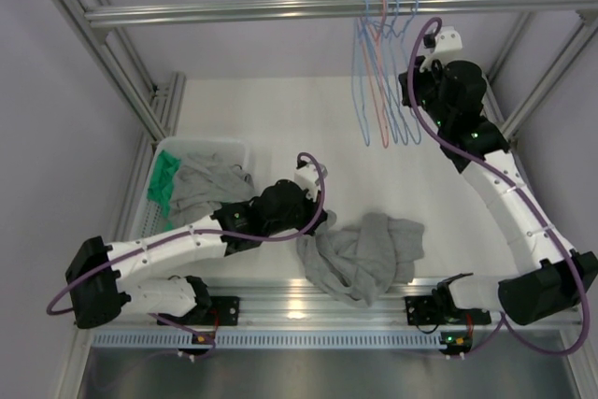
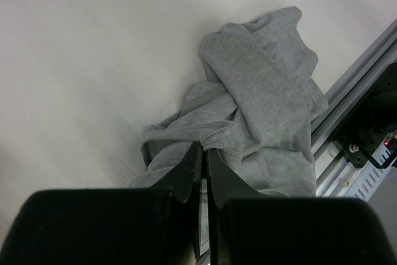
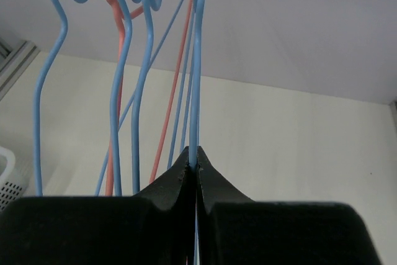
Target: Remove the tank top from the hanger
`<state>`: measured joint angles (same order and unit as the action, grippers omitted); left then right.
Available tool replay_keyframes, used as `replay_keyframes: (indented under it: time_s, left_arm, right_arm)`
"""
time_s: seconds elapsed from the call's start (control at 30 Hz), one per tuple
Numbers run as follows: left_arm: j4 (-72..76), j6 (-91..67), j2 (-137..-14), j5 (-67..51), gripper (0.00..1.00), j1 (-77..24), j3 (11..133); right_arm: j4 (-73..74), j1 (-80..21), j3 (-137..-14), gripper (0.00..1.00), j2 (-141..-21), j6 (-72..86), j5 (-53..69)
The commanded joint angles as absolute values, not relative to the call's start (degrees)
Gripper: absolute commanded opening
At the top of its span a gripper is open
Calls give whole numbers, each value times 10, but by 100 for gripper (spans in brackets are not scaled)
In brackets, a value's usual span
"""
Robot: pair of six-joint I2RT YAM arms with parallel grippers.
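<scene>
The grey tank top (image 1: 369, 254) lies crumpled on the white table near the front edge, off any hanger. It also shows in the left wrist view (image 2: 260, 91). My left gripper (image 1: 316, 231) is low at its left edge, and its jaws (image 2: 203, 147) are shut on a fold of the cloth. My right gripper (image 1: 414, 91) is raised at the back right among the hanging wire hangers. It (image 3: 193, 152) is shut on the lower wire of a blue hanger (image 3: 197, 91), which hangs bare from the rail.
Several blue hangers and one orange hanger (image 1: 378, 91) hang from the aluminium rail (image 1: 280, 11) at the back. A white basket (image 1: 201, 149) at the left holds grey and green clothes. Frame posts stand on both sides, and a rail (image 2: 347, 97) runs along the table's front.
</scene>
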<state>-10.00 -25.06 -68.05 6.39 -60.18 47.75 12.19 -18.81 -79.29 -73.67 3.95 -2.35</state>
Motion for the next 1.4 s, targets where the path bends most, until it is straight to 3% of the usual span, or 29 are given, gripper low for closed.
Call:
replay_keyframes:
  time_s: [0.0,0.03,0.07,0.13,0.2,0.23,0.27,0.3,0.4,0.43,0.5,0.63,0.93,1.13,1.2,1.23,1.27,1.33,1.37]
  left_arm:
    - [-54,-257,-685,49,0,-601,500]
    - [-54,-256,-686,47,0,-601,501]
    - [-54,-254,-686,45,0,-601,502]
    - [-53,-251,-695,34,0,-601,504]
    - [-54,-240,-706,5,0,-601,510]
    - [-54,-238,-718,1,0,-602,512]
    - [-54,-238,-722,-20,0,-602,512]
    - [-51,-238,-726,-36,43,-603,511]
    - [-41,-215,-740,-92,68,-618,508]
    - [-41,-208,-751,-98,81,-628,513]
    - [-41,-179,-767,-96,97,-663,519]
    - [-42,-175,-842,-32,99,-705,535]
    - [-72,-193,-1046,202,99,-741,613]
    - [-92,-222,-1107,354,97,-787,611]
    - [-104,-237,-1128,358,73,-787,608]
    - [-110,-255,-1135,366,40,-787,605]
    - [-119,-265,-1142,373,28,-787,606]
    - [-151,-293,-1157,395,17,-785,610]
    - [-158,-298,-1159,397,0,-782,609]
  right_arm:
    - [130,-200,-794,0,-720,24,-53]
    - [131,-200,-791,4,-718,25,-54]
    - [131,-201,-789,35,-711,32,-61]
    - [134,-200,-777,50,-695,40,-69]
    - [156,-200,-761,71,-658,55,-87]
    - [168,-200,-754,93,-625,66,-111]
    - [181,-200,-738,93,-608,69,-127]
    - [194,-200,-727,99,-588,76,-145]
    - [236,-199,-677,99,-497,103,-233]
    - [256,-198,-666,100,-449,107,-269]
    - [278,-196,-651,100,-405,109,-297]
    - [325,-197,-671,99,-323,97,-295]
    - [386,-197,-703,99,-278,67,-199]
    - [386,-197,-707,99,-251,64,-169]
    - [386,-197,-715,100,-245,64,-157]
    - [385,-197,-720,99,-239,65,-149]
    - [386,-196,-722,99,-236,66,-147]
    - [386,-197,-729,100,-225,67,-139]
    - [386,-198,-732,99,-223,67,-137]
